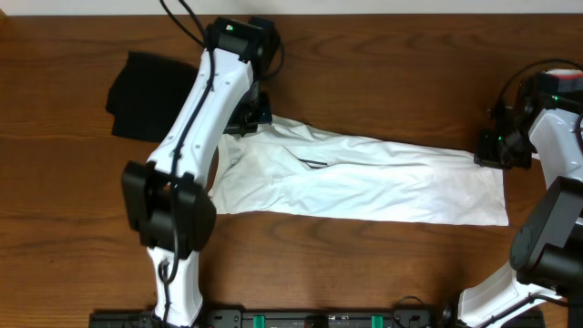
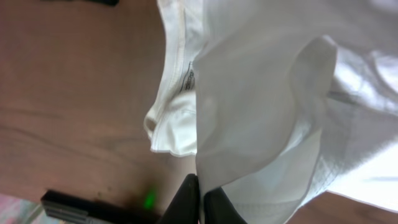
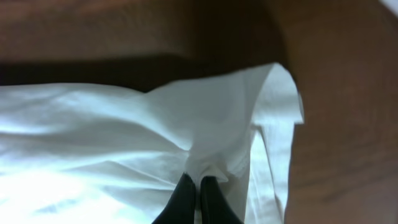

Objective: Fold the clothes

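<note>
A large white T-shirt point(image 1: 364, 178) lies stretched into a long band across the middle of the wooden table. My left gripper point(image 1: 248, 117) is shut on its upper left end; the left wrist view shows the black fingers point(image 2: 200, 190) pinching a fold of white cloth point(image 2: 261, 93) beside the collar. My right gripper point(image 1: 496, 150) is shut on the shirt's right end; the right wrist view shows its fingers point(image 3: 198, 186) pinching a bunched white edge point(image 3: 211, 124). A bit of dark print shows in the shirt's folds.
A folded black garment point(image 1: 146, 96) lies at the back left of the table point(image 1: 73, 219). A black rail with green parts point(image 1: 319, 319) runs along the front edge. My left arm crosses over the shirt's left end.
</note>
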Controlling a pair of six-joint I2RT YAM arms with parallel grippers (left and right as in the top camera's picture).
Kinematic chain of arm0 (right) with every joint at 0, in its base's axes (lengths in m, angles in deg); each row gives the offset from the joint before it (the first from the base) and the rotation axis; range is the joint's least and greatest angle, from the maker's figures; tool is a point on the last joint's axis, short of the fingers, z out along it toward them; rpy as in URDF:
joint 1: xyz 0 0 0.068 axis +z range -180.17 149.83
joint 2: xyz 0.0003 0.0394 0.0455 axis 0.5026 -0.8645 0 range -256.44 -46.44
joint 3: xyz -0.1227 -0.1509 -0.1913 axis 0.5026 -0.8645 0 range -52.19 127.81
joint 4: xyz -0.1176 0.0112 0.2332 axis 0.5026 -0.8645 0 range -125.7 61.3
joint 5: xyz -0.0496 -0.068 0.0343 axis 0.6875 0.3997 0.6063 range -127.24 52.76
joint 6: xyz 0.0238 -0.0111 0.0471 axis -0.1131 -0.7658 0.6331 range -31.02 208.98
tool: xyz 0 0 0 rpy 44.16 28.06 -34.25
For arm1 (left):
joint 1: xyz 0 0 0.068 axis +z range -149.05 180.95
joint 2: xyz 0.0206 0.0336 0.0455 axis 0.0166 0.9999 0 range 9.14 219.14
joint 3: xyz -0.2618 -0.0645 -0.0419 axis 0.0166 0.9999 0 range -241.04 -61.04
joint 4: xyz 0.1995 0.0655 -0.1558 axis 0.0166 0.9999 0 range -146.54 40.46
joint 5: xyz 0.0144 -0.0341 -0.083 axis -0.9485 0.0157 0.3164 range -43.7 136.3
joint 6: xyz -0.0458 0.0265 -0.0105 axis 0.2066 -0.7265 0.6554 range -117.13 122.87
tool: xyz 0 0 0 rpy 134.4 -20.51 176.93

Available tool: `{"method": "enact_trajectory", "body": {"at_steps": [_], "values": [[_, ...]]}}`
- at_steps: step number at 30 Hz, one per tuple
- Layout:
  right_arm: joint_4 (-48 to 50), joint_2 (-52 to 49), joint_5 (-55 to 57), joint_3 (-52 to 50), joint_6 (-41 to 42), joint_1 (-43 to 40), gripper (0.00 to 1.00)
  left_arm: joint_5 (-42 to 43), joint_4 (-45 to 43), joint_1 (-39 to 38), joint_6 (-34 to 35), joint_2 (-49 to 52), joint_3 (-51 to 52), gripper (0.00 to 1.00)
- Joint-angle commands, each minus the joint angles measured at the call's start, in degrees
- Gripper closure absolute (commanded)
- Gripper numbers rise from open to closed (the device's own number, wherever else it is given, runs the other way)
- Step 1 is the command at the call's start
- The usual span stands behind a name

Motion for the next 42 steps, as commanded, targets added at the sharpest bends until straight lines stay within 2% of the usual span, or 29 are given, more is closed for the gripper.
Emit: {"method": "enact_trajectory", "body": {"at_steps": [1,8,14,27,33,39,40,41,42], "values": [[-1.9,1.7,4.4,0.0,4.0,-0.5,0.99,0.5,2.3,-1.0,2.0,-1.4,-0.3,0.94],[-4.7,1.7,7.7,0.0,7.0,-0.5,0.99,0.5,3.9,-3.2,2.0,-1.4,5.3,0.94],[-7.8,1.7,9.7,0.0,9.2,-0.7,0.99,0.5,3.3,-3.7,2.4,-1.4,14.1,0.94],[-9.5,1.7,9.7,-0.1,11.8,-0.8,0.99,0.5,-10.9,-3.7,3.1,-1.4,36.0,0.94],[-9.8,1.7,8.7,-0.2,12.5,-0.8,0.99,0.5,-17.6,-3.7,3.1,-1.4,41.2,0.94],[-9.8,1.7,8.6,-0.2,12.5,-0.8,0.99,0.4,-20.5,-3.7,3.1,-1.4,41.9,0.93],[-9.8,1.7,8.4,-0.2,12.5,-0.8,0.99,0.4,-20.9,-3.7,3.1,-1.4,41.9,0.92],[-9.7,1.7,8.3,-0.2,12.5,-0.8,0.99,0.4,-21.1,-3.7,3.1,-1.4,41.9,0.86],[-9.6,1.7,8.2,-0.2,12.5,-0.8,0.99,0.4,-21.1,-3.7,3.1,-1.4,41.9,0.73]]}}
